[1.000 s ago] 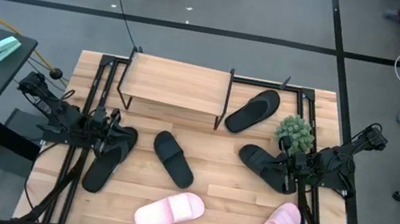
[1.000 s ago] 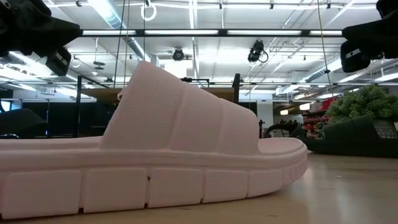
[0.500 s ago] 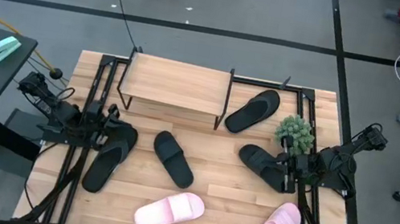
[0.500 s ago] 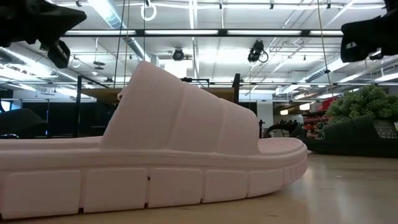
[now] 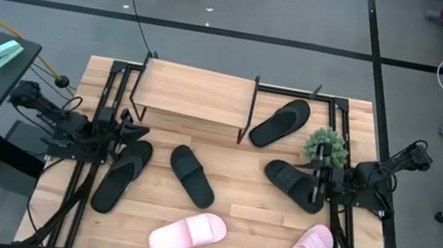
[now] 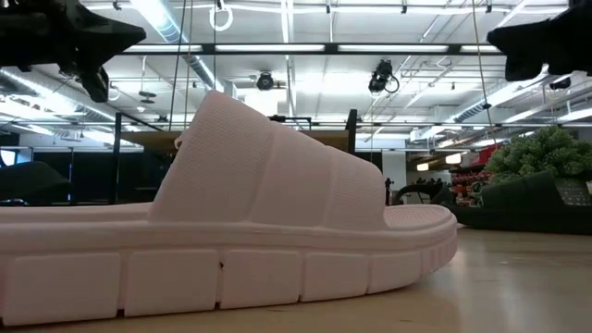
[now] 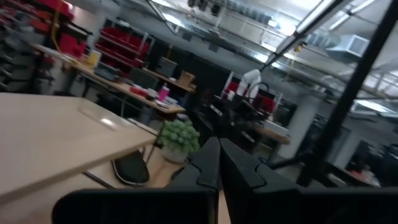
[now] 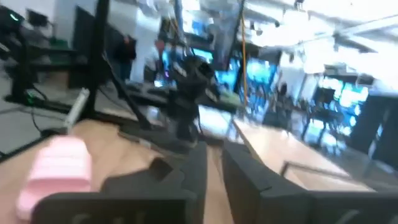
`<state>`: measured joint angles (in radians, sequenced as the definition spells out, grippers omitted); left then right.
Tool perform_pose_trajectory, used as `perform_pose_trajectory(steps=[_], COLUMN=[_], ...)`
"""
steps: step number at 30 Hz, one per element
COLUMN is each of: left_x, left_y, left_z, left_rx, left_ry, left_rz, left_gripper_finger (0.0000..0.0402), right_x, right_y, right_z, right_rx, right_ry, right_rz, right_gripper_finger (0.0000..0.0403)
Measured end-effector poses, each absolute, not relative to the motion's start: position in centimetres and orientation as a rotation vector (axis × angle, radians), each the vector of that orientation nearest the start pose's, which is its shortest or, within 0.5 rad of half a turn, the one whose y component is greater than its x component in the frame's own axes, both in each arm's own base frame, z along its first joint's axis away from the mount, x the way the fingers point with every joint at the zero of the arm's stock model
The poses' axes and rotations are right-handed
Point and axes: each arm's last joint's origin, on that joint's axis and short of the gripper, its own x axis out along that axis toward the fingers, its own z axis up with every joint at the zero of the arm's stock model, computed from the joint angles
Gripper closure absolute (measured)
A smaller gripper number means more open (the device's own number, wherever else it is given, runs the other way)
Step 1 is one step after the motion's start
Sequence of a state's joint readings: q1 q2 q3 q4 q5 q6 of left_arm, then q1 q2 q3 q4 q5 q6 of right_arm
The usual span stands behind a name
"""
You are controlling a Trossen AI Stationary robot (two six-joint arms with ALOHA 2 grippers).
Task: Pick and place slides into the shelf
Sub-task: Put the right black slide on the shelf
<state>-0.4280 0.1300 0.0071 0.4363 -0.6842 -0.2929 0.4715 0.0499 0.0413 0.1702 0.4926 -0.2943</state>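
Wooden tabletop (image 5: 249,228) was scattered with slides and the shelf (image 5: 195,93) at the far edge had nothing on top. Nearest the front lay two pink slides (image 5: 188,233), one filling the low view. Further back, a black slide (image 5: 121,175) lay just beside the left gripper (image 5: 132,132), its long axis running from the gripper toward the front; that arm was closest. Right gripper (image 5: 318,178) sat over another black slide (image 5: 294,185) by the plant (image 5: 326,145). Both wrist views showed fingers nearly pressed together, holding nothing. Only the high view showed the layout.
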Motion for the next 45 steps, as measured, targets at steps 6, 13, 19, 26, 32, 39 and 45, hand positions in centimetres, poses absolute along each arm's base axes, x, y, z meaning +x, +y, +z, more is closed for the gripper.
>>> perform_pose_trajectory(steps=[6,13,19,26,32,39,45], left_x=[9.7,10.2,10.7,11.2,11.5,11.6,11.6], left_y=[-1.8,-1.7,-1.9,-2.1,-2.2,-2.2,-2.2], left_z=[19.6,19.2,18.7,18.1,17.7,17.5,17.5], left_rx=[-0.459,-0.436,-0.478,-0.527,-0.555,-0.547,-0.548], left_ry=[-0.324,-0.283,-0.245,-0.200,-0.170,-0.156,-0.156], left_rz=[0.272,0.301,0.301,0.305,0.311,0.314,0.313], left_gripper_finger=[0.0384,0.0390,0.0388,0.0383,0.0392,0.0383,0.0378], right_x=[9.0,12.2,16.5,19.3,19.4,17.1,16.8], right_y=[2.3,4.0,6.0,7.1,7.2,6.3,6.8], right_z=[22.1,24.0,21.7,19.4,18.2,18.3,18.3], right_rx=[-0.327,-0.228,-0.315,-0.383,-0.213,-0.034,-0.023], right_ry=[0.087,0.493,0.864,1.157,1.273,1.414,1.410], right_rz=[-0.103,0.041,0.077,0.031,-0.119,-0.426,-0.426], right_gripper_finger=[0.0282,0.0246,0.0238,0.0238,0.0238,0.0238,0.0238])
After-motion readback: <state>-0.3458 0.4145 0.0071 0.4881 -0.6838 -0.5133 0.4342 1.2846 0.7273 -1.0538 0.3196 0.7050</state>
